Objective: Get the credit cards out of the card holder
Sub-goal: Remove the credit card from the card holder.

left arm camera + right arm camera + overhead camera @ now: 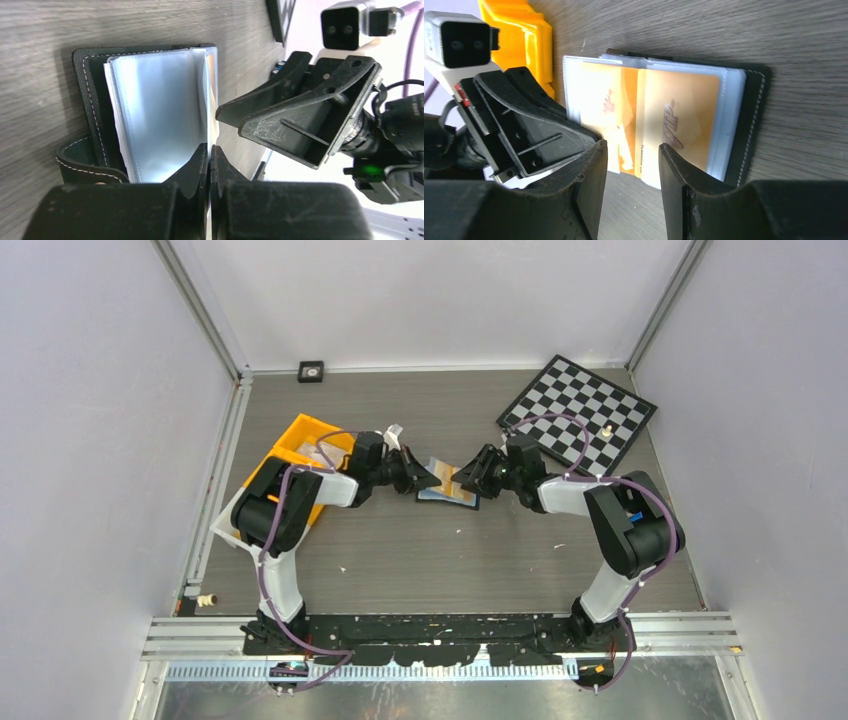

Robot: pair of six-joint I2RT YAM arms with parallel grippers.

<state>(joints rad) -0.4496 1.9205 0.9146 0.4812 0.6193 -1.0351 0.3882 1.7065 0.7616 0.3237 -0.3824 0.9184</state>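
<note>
The black card holder [447, 486] lies open on the table's middle, between both grippers. Its clear sleeves [160, 115] fan up from the black stitched cover [90, 100]. In the right wrist view, two orange-tan credit cards [679, 120] sit inside the sleeves, with the cover's edge [751, 125] to their right. My left gripper [210, 150] is shut on the thin edge of one sleeve leaf. My right gripper [633, 150] stands open at the cards' near edge, with the edge of the sleeves and cards between its fingers. Both grippers almost meet over the holder [428, 480] [466, 480].
An orange bin [300, 455] stands behind my left arm on a white tray [228, 523]. A chessboard [578, 412] with one small piece [606, 428] lies at the back right. A small black square [311, 371] sits by the back wall.
</note>
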